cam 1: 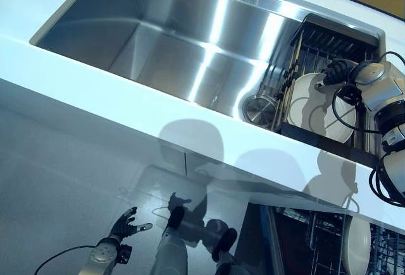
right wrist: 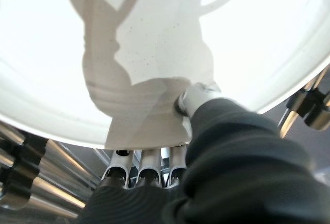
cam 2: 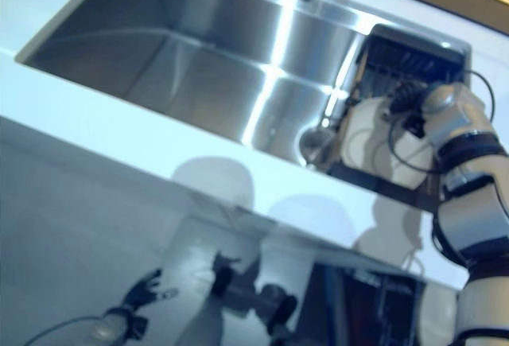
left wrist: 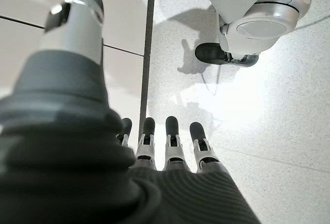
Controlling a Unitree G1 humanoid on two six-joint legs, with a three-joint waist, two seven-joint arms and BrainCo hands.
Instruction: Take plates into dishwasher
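Right robot hand (cam 1: 338,73) reaches into the black wire dish rack (cam 1: 329,41) seated at the right end of the wide stainless steel sink (cam 1: 171,35). It grasps the rim of a round white ceramic plate (cam 1: 310,104) that lies nearly flat in the rack. In the right wrist view the thumb (right wrist: 198,98) lies over the plate's face, fingers (right wrist: 149,170) curled behind the rim (a pinch on the edge).

Round steel drain strainer (cam 1: 258,107) sits on the sink floor, just left of the rack. The pale glossy tabletop (cam 1: 95,91) runs along the sink's near edge.

Below the tabletop, at the lower right, the open dishwasher rack (cam 1: 386,250) holds another white plate (cam 1: 357,243) on edge.

Left robot hand (cam 1: 126,224) hangs low over the speckled grey floor (left wrist: 268,131), fingers (left wrist: 172,131) straight and spread, holding nothing.
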